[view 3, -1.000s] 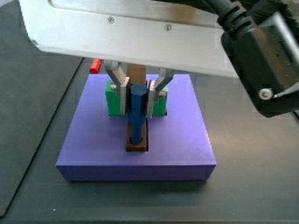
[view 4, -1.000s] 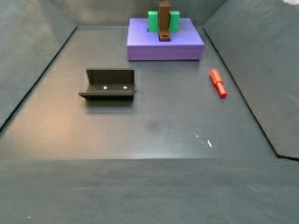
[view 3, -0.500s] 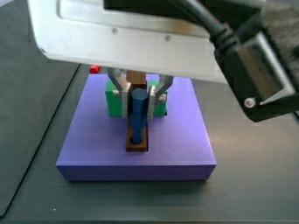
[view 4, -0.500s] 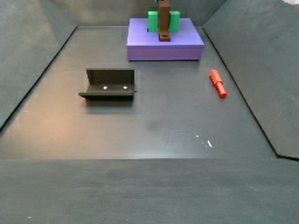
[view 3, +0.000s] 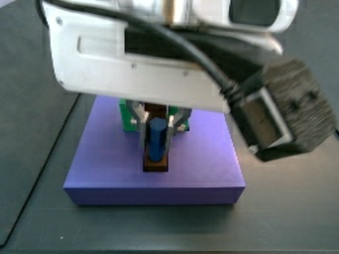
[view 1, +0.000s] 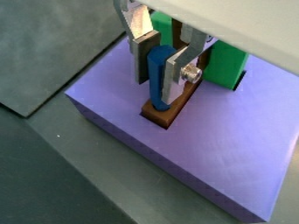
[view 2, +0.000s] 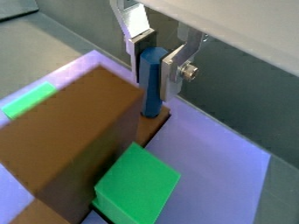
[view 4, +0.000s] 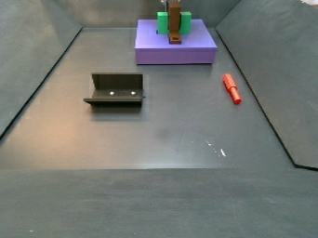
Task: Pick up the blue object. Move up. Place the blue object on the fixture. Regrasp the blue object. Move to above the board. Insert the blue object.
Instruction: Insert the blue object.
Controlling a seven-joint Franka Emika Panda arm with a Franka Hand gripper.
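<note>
Claw (view 1: 163,63) over board (view 1: 222,166); blue object (view 1: 156,74) upright between fingers, in bar (view 1: 167,112).

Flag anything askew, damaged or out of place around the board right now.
Little stands out. The blue object stands upright in the brown bar on the board, between the fingers of the gripper. One stray: a red peg lies on the floor beside the board, apart from the empty fixture.

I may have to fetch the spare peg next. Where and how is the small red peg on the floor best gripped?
Grip the slim red peg at mid-length, coming straight down, fingers closing across its narrow width. It lies flat on the dark floor, apart from the purple board, so both long sides look free. The gripper is at the board, around the upright blue peg.
</note>
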